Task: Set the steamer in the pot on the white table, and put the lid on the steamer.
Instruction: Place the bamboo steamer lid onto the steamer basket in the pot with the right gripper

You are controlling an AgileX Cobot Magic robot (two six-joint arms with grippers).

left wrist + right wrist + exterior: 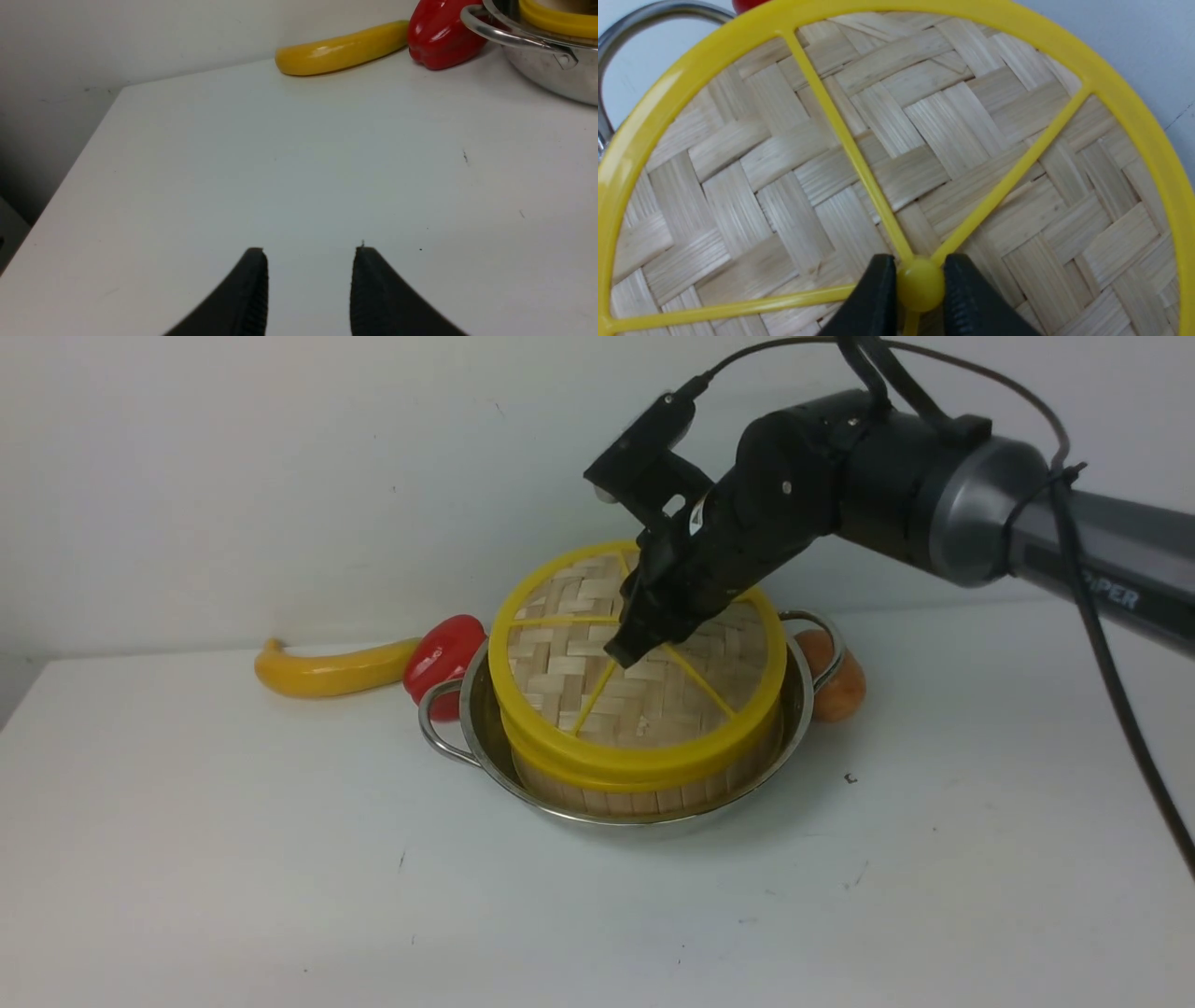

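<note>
The shiny pot (446, 739) stands on the white table (280, 877). The steamer (644, 798) sits inside it, with only its slatted wall showing. The woven lid (560, 653) with its yellow rim and spokes lies on top of the steamer and hides what is inside. My right gripper (630, 649) reaches down onto the lid's middle. In the right wrist view its black fingers (878, 298) are shut on the small yellow knob (920, 285) of the lid (784, 163). My left gripper (310, 254) is open over bare table, apart from the pot (551, 79).
A long yellow toy vegetable (327, 667) and a red pepper (443, 653) lie just behind the pot's left handle. An orange object (836, 686) sits behind the right handle. The table's left edge (70, 177) shows in the left wrist view.
</note>
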